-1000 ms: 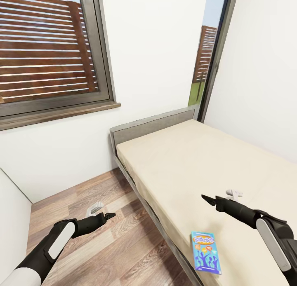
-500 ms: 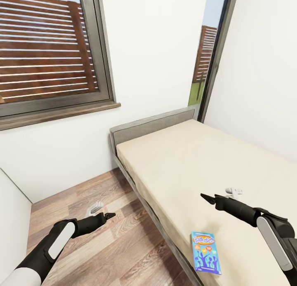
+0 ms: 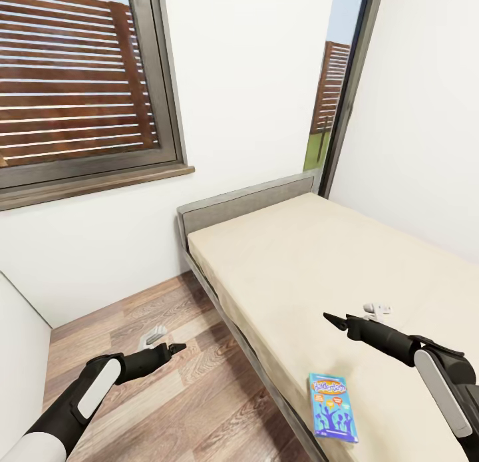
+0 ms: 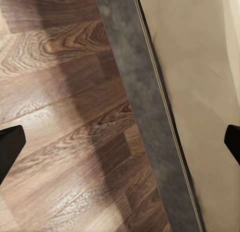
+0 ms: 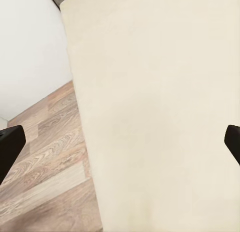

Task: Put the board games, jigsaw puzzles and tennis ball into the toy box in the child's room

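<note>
Facing the bed [image 3: 313, 249], the robot has one board game in sight: the small blue board game [image 3: 332, 407] lying flat on the cream mattress, close to the near side edge of the bed. It sits below and slightly left of the right pincer [image 3: 334, 322] in the head view, nearer the robot's body than the fingertips, so my guess is the arm must draw back and drop rather than reach on. The box's long axis runs roughly away from the robot, about parallel with the bed's edge. Of the two arms the right is clearly nearer; the left pincer [image 3: 174, 349] hangs over the wooden floor [image 3: 166, 395], well apart from the box with the bed frame between. Both pincers hold nothing, and each wrist view shows dark fingertips at opposite margins, so both stand spread wide. The box looks thin, rectangular, bright blue with a yellow title band and small coloured patches; its lettering is too small to read. Its thinness suggests it may be awkward to pinch from above
</note>
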Controlling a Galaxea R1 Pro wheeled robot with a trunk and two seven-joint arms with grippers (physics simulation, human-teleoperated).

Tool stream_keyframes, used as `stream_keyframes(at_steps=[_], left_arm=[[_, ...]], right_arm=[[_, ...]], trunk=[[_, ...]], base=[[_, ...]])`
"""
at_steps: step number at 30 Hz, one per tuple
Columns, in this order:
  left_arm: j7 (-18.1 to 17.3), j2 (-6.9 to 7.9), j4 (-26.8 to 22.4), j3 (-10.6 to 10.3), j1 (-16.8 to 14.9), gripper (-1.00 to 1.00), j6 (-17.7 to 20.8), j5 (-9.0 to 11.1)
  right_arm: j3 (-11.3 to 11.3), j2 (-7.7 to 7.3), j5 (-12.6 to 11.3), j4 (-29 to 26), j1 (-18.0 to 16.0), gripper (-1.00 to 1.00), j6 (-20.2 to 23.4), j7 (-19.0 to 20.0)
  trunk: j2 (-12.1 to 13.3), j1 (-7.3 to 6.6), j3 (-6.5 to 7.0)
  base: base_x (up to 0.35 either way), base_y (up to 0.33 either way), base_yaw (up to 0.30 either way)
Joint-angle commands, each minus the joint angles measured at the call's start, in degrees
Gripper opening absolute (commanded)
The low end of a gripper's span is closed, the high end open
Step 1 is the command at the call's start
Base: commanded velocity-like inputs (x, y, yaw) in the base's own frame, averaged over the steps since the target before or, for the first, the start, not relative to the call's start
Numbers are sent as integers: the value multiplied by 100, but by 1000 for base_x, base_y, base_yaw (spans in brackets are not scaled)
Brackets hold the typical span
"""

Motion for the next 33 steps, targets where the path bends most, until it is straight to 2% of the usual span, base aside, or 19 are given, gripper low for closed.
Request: stream_keyframes(at_steps=[1,10,21,33], left_arm=[[-6,5,-2,-12,-3,100,14,11],[-6,5,-2,-15,-3,100,13,10],[-6,5,-3,-16,-3,100,12,11],[-6,-2,-3,-23,-3,100,12,8]], right_arm=[[-8,1,-22,-3,-4,100,42,9],[-4,1,-22,-4,-4,100,44,9],[-2,1,-22,-4,-4,100,50,9],[0,1,-22,-3,-4,100,47,9]], trunk=[[-2,-1,-5],[-2,-1,-5],[-2,-1,-5],[-2,-1,-5]], base=[[0,0,0],[-21,-25,38],[-108,-135,213],[-33,-40,182]])
